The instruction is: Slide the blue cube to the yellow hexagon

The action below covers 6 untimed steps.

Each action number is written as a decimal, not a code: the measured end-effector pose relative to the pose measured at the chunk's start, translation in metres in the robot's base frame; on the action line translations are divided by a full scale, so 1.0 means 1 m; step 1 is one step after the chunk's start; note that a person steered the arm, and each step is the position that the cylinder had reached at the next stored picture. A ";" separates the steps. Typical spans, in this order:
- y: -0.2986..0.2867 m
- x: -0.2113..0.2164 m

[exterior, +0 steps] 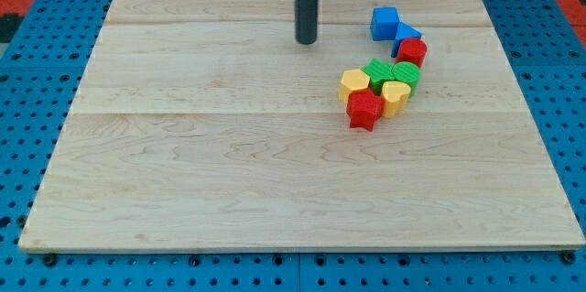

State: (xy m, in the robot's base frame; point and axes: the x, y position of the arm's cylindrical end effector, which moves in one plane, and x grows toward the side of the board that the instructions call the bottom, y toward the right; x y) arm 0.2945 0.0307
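The blue cube point(385, 22) sits near the view's top right of the wooden board point(229, 173). The yellow hexagon point(354, 83) lies lower and a little to the left, at the left end of a tight cluster of blocks. My tip point(306, 41) is at the lower end of the dark rod, to the left of the blue cube with a clear gap, and above-left of the yellow hexagon. It touches no block.
A second blue block point(406, 34) touches the blue cube's lower right. A red block point(413, 52) sits below it. Two green blocks point(379, 72) point(404, 74), a yellow heart-like block point(395, 97) and a red star point(364, 109) pack around the hexagon.
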 end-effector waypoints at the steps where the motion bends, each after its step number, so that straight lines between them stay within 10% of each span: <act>1: 0.044 -0.031; 3: 0.101 -0.052; 6: 0.036 -0.021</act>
State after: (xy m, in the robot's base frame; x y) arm 0.2731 0.0665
